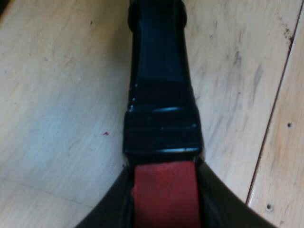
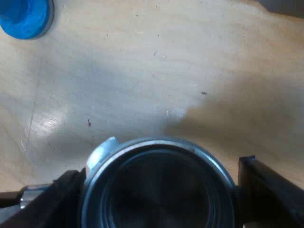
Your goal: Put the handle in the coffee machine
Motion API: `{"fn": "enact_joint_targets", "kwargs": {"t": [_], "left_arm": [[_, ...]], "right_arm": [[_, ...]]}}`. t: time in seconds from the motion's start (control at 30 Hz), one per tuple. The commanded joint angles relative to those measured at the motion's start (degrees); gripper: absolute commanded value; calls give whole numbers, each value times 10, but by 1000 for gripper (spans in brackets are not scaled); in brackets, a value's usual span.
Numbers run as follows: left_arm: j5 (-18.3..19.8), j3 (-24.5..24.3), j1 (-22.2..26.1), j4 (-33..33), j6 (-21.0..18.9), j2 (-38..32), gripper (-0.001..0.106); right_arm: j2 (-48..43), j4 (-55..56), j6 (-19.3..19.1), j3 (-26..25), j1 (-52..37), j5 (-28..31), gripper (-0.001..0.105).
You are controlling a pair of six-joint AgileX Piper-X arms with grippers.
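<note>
Pale wooden table top (image 1: 61, 95), scuffed, with a seam between boards (image 1: 273, 118) running beside the handle. Left gripper (image 1: 164, 204): two black fingers (image 1: 111, 211) closed on the red end (image 1: 164, 190) of the dark handle (image 1: 159, 71), one finger on each side; the handle runs straight away from the gripper, above the wood. Right gripper (image 2: 159, 175): black fingers (image 2: 268, 190) set against opposite sides of the round steel basket of the metal holder (image 2: 159, 190), clasping it; the basket's mouth faces the camera, its inside dark. Blue tamper (image 2: 23, 16): standing on the table top, well apart from the basket.
</note>
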Motion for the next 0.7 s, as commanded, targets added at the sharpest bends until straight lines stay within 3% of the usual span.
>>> {"fn": "enact_joint_targets", "kwargs": {"t": [0.03, 0.33, 0.7], "left_arm": [[32, -7, -4, -7, 5, -1, 0], [12, -16, 7, 10, 4, -1, 0], [12, -27, 86, 37, 4, -24, 0]], "right_arm": [[-14, -17, -24, -5, 0, 1, 72], [-79, -15, -35, -8, 0, 61, 72], [-148, 27, -33, -8, 2, 108, 72]]}}
